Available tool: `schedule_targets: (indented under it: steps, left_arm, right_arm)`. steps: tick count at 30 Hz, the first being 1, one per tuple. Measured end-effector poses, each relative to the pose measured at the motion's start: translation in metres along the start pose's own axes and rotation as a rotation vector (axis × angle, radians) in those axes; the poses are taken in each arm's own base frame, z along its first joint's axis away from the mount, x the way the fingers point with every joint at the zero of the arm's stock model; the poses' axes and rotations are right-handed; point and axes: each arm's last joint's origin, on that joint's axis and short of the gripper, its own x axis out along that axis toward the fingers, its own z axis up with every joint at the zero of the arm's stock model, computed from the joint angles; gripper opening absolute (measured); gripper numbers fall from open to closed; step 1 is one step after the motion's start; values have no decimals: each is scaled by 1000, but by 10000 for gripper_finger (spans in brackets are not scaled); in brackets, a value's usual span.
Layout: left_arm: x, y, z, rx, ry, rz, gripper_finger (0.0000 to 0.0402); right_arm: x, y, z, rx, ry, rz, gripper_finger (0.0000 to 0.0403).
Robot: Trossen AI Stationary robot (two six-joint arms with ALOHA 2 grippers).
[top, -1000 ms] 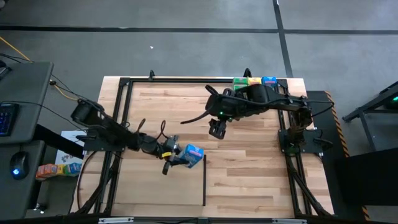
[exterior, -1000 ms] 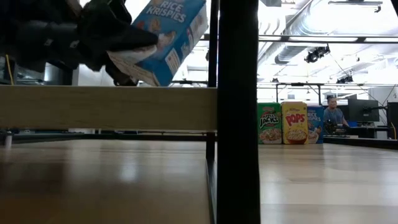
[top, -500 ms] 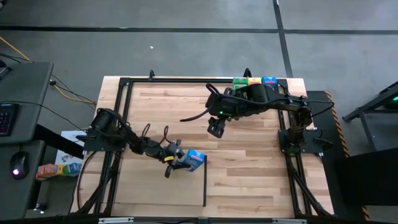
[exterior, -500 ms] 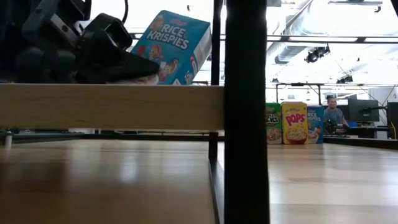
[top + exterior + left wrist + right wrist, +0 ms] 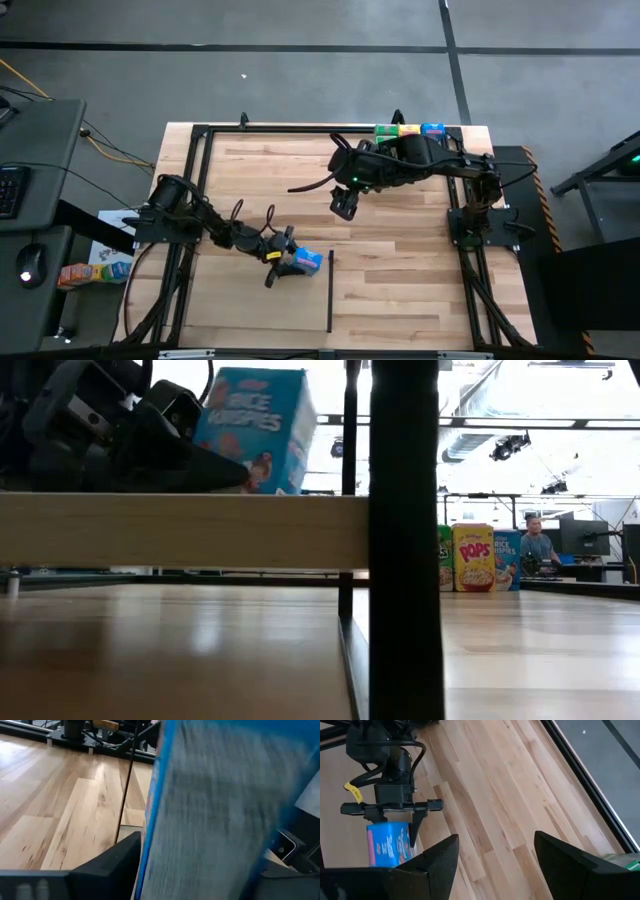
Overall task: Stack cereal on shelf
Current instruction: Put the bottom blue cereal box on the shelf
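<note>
A blue cereal box (image 5: 308, 261) stands upright in my open left gripper (image 5: 292, 261), over the pale shelf board (image 5: 180, 530) just left of its thin black bar (image 5: 330, 295). In the low view the box (image 5: 255, 428) has its bottom at the board's top edge; whether it touches the board, I cannot tell. A green box (image 5: 385, 131), a yellow one (image 5: 408, 130) and a second blue one (image 5: 433, 129) stand on their bases in a row at the far right corner. My right gripper (image 5: 345, 205) hovers open over the table's middle, holding nothing. My left gripper has opened around the blue box, a finger by each broad face, low on the box (image 5: 262, 465). The fingers come level from the table's left. The box stands upright between them, its bottom level with the shelf board's top.
A black metal frame (image 5: 200, 135) runs around the tabletop. The shelf's black bar (image 5: 405, 540) hides part of the green box (image 5: 445, 558) in the low view. Bare wood lies between the shelf and the far boxes. A person (image 5: 535, 545) sits in the room behind.
My left gripper has moved toward the near edge and down, opening to let the box go. The blue box, tilted a second ago, has turned upright and come down to the shelf board's top edge.
</note>
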Motion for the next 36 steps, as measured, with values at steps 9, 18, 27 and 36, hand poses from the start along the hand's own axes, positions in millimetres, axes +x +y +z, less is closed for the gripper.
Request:
schedule_targets:
  steps: [9, 18, 27, 36]
  left_arm:
    - [-3, -3, 5, -29, 1, -51, 252]
    - [-30, -5, 19, 23, 2, -62, 255]
    - [-58, 0, 35, 20, -9, -68, 255]
    - [-81, -3, 41, 10, 110, -108, 255]
  right_arm:
    - [0, 0, 0, -8, 0, 0, 245]
    - [0, 0, 0, -17, -7, -5, 245]
    - [0, 0, 1, -25, -12, -17, 245]
    - [0, 0, 1, -37, -15, -17, 245]
